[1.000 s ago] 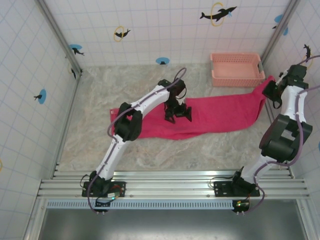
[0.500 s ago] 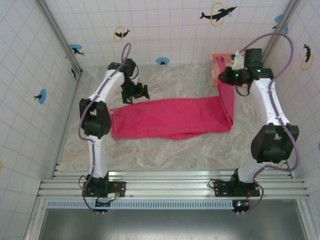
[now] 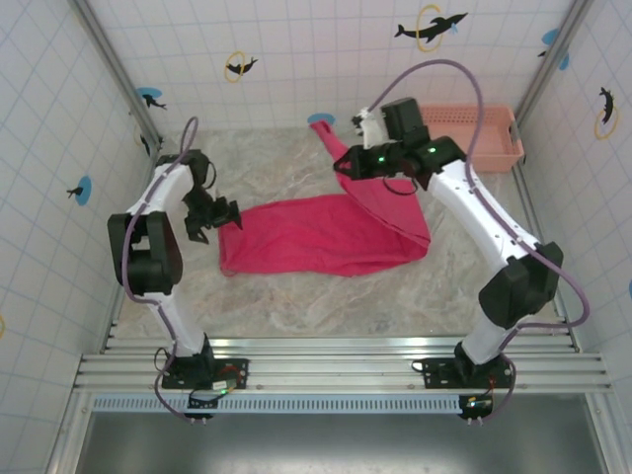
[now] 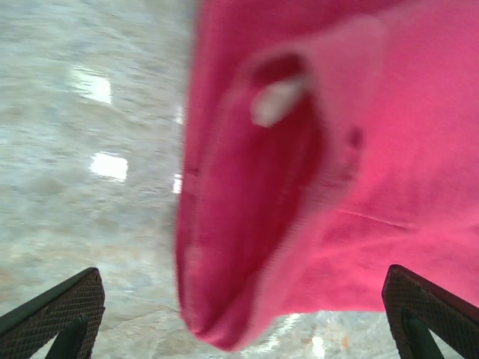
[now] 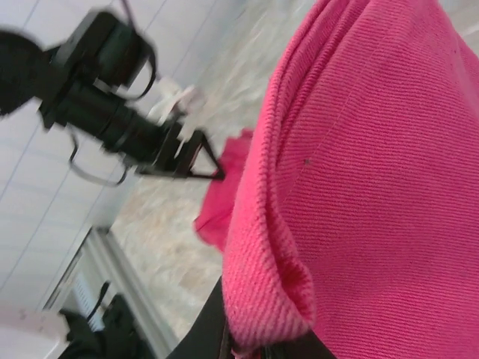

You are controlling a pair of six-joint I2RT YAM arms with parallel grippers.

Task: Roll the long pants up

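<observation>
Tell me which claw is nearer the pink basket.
Right. The right claw, clamping the long pants, is a short way from the basket; the left claw is open at the pants' far end.

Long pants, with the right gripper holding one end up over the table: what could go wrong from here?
1. The right gripper pinches only a bunched edge of the long pants, so the cloth may slip out.
2. The left gripper is open at the waist end and pins nothing, so the whole garment may drag.
3. The raised part hangs skewed to the flat part, so the roll could come out crooked.
</observation>
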